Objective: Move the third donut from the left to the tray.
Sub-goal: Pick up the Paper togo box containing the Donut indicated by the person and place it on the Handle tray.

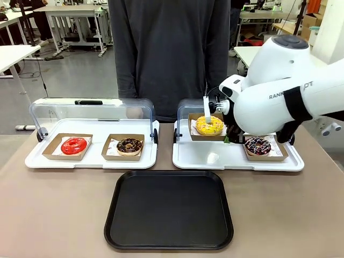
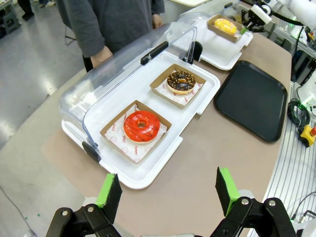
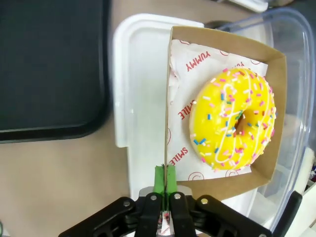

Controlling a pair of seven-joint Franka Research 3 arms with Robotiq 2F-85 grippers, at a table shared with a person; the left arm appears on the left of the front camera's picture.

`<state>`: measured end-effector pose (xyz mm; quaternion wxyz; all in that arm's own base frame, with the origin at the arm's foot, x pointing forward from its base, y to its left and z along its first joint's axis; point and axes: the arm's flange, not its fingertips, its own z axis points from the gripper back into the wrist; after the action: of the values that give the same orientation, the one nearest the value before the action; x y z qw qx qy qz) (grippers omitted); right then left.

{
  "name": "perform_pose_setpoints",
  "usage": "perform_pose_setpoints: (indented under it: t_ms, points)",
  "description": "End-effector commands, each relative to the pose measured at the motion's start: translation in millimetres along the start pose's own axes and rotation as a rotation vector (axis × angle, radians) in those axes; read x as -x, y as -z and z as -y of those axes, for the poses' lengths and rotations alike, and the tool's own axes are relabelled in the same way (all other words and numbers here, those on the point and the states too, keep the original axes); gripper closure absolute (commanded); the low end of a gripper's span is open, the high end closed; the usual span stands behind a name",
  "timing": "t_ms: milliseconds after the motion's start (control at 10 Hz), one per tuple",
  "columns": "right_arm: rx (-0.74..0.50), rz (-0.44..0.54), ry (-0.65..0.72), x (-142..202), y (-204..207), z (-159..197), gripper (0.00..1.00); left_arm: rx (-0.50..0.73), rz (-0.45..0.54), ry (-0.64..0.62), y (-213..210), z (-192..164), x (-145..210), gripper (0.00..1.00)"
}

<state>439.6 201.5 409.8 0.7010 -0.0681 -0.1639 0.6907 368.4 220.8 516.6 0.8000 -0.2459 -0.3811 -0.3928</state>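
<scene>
Right gripper (image 3: 165,183) is pinching the edge of the brown cardboard holder (image 3: 266,64), its green pads (image 3: 159,180) pressed together on the thin wall. That holder is carrying the yellow donut (image 3: 232,126), which is sitting on printed paper inside it. In the front view the holder and donut (image 1: 209,125) are hanging tilted a little above the right-hand white tray (image 1: 215,156), under its raised clear lid, with the right arm (image 1: 285,97) reaching in from the side. A chocolate donut (image 1: 258,145) is sitting in its own holder on the same white tray, near the arm. The black tray (image 1: 169,209) is lying on the table in front of both white trays, with nothing on it. Left gripper (image 2: 168,190) is hovering with its jaws wide apart above the table edge, looking toward the left white tray (image 2: 148,180), where a red donut (image 2: 141,126) and another chocolate donut (image 2: 181,82) are resting in holders. A person (image 1: 166,48) is standing at the far side
</scene>
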Motion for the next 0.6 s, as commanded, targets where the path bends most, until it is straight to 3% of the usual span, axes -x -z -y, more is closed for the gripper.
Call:
perform_pose_setpoints:
  t_ms: [0,500]
  points:
    - [-0.034,0.002,0.042,-5.8,-19.2,-23.3,1.0,0.003,0.011,0.006,-0.9,1.6,-1.9,0.0]
    - [-0.045,0.009,0.074,-52.8,-13.9,-90.7,1.0,0.003,0.011,0.006,-0.9,1.6,-1.9,0.0]
